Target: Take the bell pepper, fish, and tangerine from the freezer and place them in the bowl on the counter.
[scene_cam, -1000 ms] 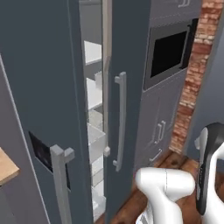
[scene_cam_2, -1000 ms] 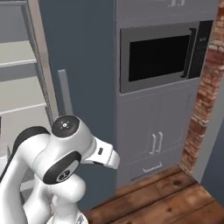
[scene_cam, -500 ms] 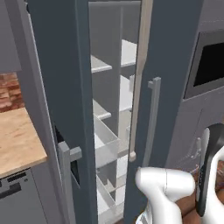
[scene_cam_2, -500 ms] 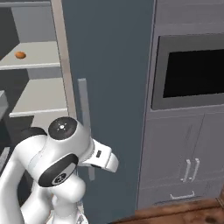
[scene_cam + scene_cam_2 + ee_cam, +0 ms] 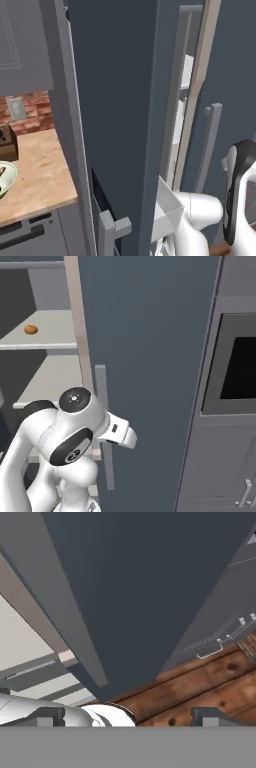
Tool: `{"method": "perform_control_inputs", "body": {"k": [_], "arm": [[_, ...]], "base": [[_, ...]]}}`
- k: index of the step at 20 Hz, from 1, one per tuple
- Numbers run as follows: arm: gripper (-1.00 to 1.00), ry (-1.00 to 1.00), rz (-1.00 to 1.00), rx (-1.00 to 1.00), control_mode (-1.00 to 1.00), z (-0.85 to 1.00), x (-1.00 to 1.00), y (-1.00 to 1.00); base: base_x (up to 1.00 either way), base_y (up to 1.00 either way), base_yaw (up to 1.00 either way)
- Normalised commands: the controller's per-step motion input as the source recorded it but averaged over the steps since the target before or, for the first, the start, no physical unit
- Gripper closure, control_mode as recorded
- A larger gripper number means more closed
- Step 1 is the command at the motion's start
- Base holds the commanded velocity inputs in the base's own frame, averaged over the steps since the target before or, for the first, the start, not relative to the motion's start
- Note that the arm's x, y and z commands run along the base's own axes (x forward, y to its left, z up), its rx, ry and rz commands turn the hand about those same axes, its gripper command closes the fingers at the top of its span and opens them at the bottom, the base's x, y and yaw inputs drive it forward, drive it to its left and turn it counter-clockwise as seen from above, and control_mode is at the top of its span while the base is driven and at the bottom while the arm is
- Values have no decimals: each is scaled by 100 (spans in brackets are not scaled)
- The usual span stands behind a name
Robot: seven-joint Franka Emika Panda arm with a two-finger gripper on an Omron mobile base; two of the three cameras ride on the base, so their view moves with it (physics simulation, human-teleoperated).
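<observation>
The tangerine (image 5: 31, 329), a small orange ball, lies on a pale shelf inside the freezer (image 5: 150, 356), left of its slate-blue door. That door (image 5: 120, 100) also stands at the right of the left base view. The bowl (image 5: 11, 179) sits half cut off at the left edge, on the tan counter (image 5: 42, 175). My gripper (image 5: 130, 717) is open and holds nothing; its fingertips (image 5: 50, 716) point at the door's lower part and the wooden floor. The bell pepper and the fish are hidden.
A brown knife block (image 5: 7, 142) stands on the counter by the brick backsplash. The door's grey handle (image 5: 102, 421) hangs just behind my folded arm. A built-in microwave (image 5: 240, 366) and grey cabinets stand to the right. A white drawer (image 5: 167, 210) juts out low.
The whole picture has slid to the right, so the base has moved: counter and bowl have come into the left base view and the tangerine's shelf is closer. The gripper stays open.
</observation>
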Motion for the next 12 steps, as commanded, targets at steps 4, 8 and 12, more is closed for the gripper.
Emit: {"method": "perform_control_inputs", "body": {"k": [4, 8, 12], "arm": [[-100, 0, 0, 0, 100, 0, 0, 0], [-100, 0, 0, 0, 100, 0, 0, 0], [-100, 0, 0, 0, 100, 0, 0, 0]], "base": [[9, 20, 31], [0, 3, 37], [-8, 11, 43]]}}
